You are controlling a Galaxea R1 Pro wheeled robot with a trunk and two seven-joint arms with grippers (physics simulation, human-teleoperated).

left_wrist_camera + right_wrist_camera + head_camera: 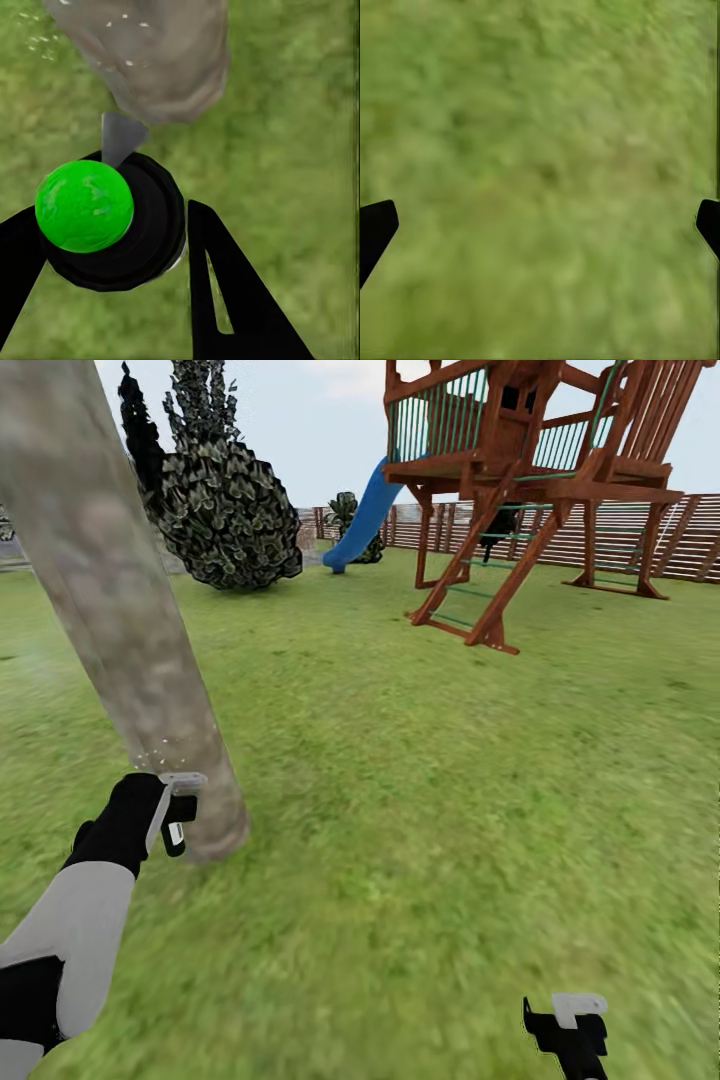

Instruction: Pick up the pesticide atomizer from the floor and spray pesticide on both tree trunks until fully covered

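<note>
Left pincer (112,247) clamped on the pesticide atomizer (112,225), green cap toward the wrist camera, grey nozzle (120,139) pointing at the tree trunk (120,620) base just ahead. Trunk's long axis runs up, leaning left in the head view; white specks near the base. Right pincer (570,1025) released, well apart over the lawn (450,780).

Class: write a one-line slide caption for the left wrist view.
Left gripper holds the green-capped atomizer, nozzle toward the speckled tree trunk.
</note>
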